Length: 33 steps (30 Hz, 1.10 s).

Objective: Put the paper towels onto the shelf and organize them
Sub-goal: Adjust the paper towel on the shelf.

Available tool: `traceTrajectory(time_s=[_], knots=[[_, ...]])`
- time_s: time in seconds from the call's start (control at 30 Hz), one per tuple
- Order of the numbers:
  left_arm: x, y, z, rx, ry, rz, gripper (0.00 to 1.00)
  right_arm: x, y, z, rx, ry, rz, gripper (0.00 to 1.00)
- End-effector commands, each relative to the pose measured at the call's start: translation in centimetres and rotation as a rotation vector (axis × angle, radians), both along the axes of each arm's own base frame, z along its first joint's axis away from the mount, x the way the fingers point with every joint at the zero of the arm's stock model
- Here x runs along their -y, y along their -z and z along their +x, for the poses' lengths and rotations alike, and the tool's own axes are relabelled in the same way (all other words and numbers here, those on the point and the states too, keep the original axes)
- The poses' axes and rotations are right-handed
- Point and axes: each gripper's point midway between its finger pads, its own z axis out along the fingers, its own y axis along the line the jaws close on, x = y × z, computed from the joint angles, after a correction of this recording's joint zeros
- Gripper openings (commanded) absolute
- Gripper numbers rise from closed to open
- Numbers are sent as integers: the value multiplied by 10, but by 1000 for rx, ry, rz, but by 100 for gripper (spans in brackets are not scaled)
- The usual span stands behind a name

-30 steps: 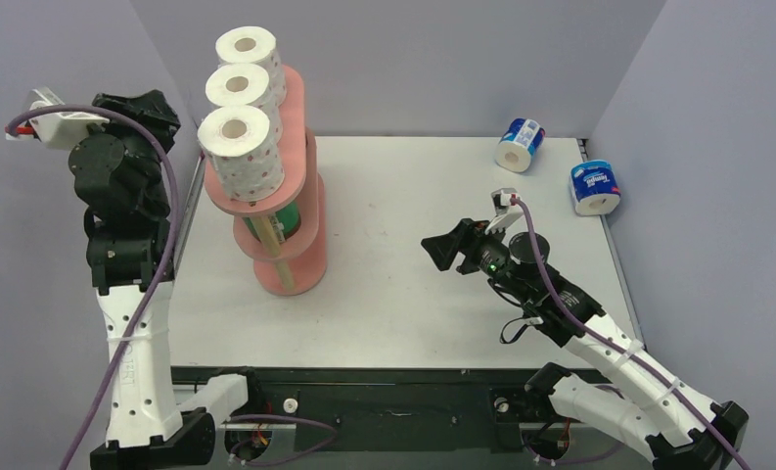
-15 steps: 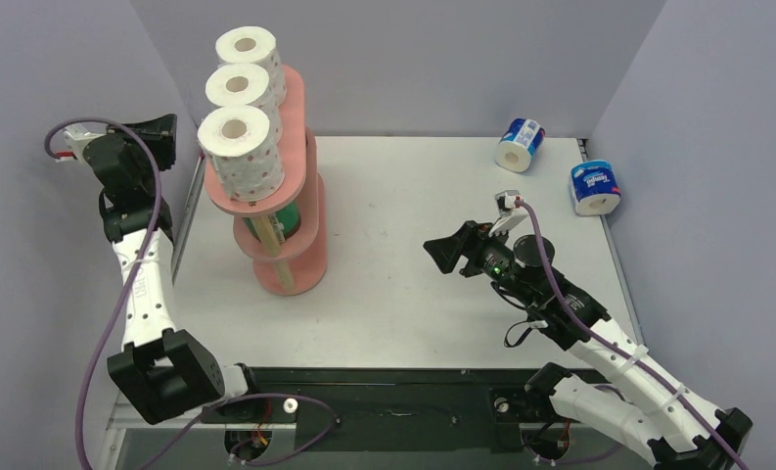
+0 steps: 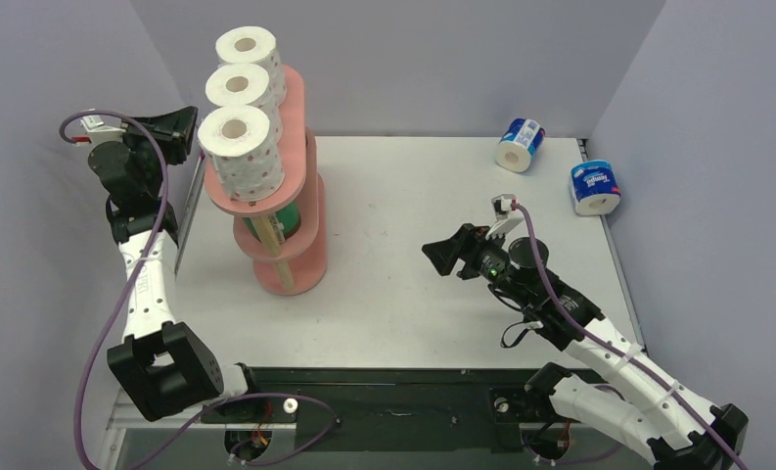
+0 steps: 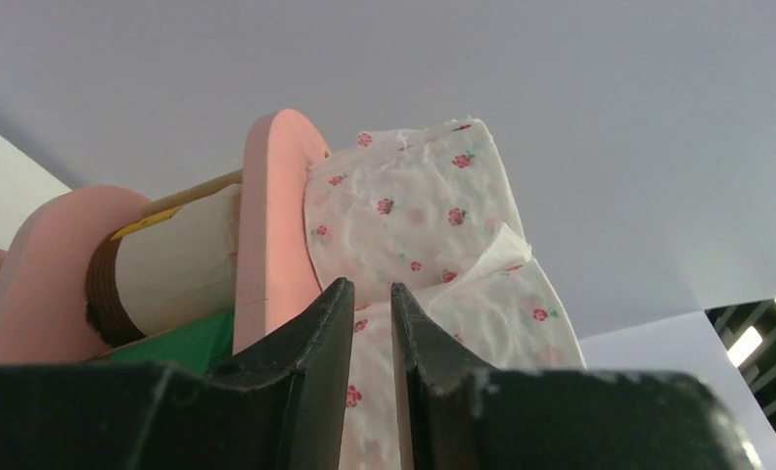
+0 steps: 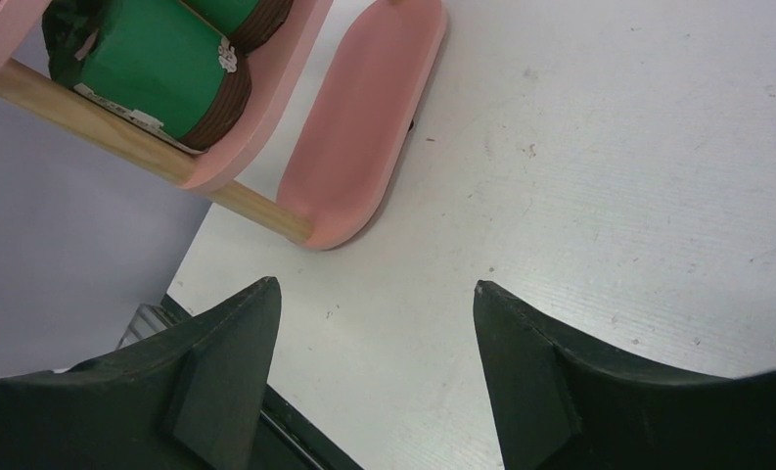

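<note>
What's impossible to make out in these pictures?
- Top view: the middle tier of the shelf, covered by its top board and the dotted rolls; the count there is unclear.
- Top view: print on the blue-white rolls, too small to read.
- Right wrist view: green-wrapped rolls, cut off by the picture's edge.

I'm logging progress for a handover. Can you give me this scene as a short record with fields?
shelf: pink, three tiers, upright
top tier: three red-dotted rolls in a row
middle tier: green-wrapped rolls
bottom tier: bare where visible
not yet shelved: two blue-white rolls, far right on the table
left fingers: nearly together, by the nearest dotted roll
right fingers: open, empty, over the table
</note>
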Motion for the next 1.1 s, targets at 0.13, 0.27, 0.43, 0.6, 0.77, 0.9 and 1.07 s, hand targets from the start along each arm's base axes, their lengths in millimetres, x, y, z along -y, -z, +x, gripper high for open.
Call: traceTrajectory(time_s=[0.13,0.27,0.43,0.6,0.77,0.9,1.07], knots=[[30,-42,-10,171,126,63,11,3,0,5,23,36,32,68],[40,-46,-13,167,142,91,10,3,0,5,23,38,34,68],[48,-35,-17,152,153,88,10,5,0,4,28,40,24,67],[54,-27,-18,144,173,86,10,6,2,4,25,40,21,68],[61,-25,-16,146,199,84,10,5,6,4,16,39,19,68],[65,-25,-15,150,213,84,10,5,6,4,16,41,18,67],[68,-23,-13,149,226,83,10,4,8,6,12,39,16,67]])
